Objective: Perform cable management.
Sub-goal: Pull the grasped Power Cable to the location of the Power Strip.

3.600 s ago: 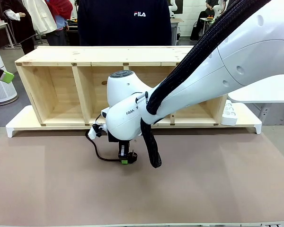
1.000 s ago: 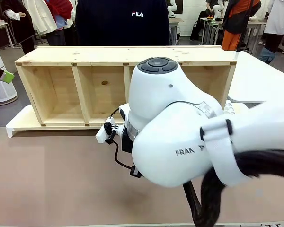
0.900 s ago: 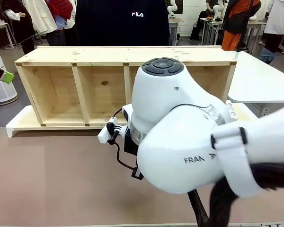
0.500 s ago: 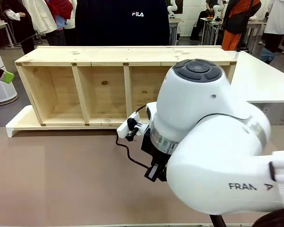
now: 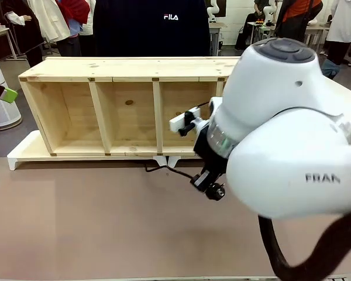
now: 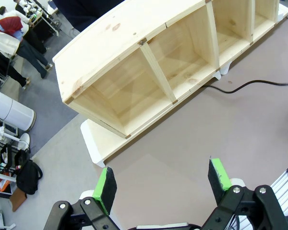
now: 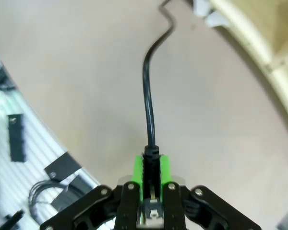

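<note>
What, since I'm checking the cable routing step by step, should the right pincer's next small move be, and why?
The right pincer is shut on the plug end of the cable, which runs with a bend back to the base of the wooden shelf. Probably best: draw the plug a little to the robot's right along the shelf front, to take out that slack.

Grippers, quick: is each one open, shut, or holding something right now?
Left gripper: open, holding nothing.
Right gripper: shut on the cable, at its plug end.
</note>
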Controlling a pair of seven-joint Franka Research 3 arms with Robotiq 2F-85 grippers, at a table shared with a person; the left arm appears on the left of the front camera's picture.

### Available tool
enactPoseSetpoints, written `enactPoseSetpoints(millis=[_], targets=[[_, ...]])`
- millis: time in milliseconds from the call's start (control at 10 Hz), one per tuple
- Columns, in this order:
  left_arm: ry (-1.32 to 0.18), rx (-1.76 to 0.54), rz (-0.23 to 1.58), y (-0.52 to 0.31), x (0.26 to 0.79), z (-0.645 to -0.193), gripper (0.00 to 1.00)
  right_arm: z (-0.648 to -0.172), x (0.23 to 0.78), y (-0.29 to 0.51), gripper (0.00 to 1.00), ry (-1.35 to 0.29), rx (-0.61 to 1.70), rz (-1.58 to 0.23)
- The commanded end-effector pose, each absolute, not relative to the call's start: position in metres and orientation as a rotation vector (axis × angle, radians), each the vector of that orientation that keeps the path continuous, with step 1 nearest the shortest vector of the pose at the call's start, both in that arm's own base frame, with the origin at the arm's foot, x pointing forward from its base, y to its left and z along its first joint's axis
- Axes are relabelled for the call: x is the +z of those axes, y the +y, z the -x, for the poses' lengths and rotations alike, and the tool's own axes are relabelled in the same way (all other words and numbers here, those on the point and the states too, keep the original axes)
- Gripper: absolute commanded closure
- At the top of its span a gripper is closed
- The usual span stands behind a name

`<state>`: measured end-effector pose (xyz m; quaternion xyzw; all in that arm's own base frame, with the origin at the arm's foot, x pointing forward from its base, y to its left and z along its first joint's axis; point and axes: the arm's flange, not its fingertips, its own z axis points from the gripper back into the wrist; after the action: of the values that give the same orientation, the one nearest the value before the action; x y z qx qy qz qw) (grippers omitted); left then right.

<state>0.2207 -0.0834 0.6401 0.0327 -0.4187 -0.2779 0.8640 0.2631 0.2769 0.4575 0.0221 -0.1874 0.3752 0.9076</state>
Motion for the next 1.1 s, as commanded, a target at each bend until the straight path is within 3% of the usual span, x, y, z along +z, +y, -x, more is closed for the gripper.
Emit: enactPoseSetpoints(millis=[0,1000], targets=[[-0.885,-0.583,-0.067,-0.084,0.639,-0.222,0.0,-0.227,0.386,0.184,0.84,-0.37,0.69,-0.1],[-0.885,-0.583,-0.067,-0.084,0.639,-0.222,0.0,-0.243,0.338,0.06,0.84,-0.324,0.444,-0.259]])
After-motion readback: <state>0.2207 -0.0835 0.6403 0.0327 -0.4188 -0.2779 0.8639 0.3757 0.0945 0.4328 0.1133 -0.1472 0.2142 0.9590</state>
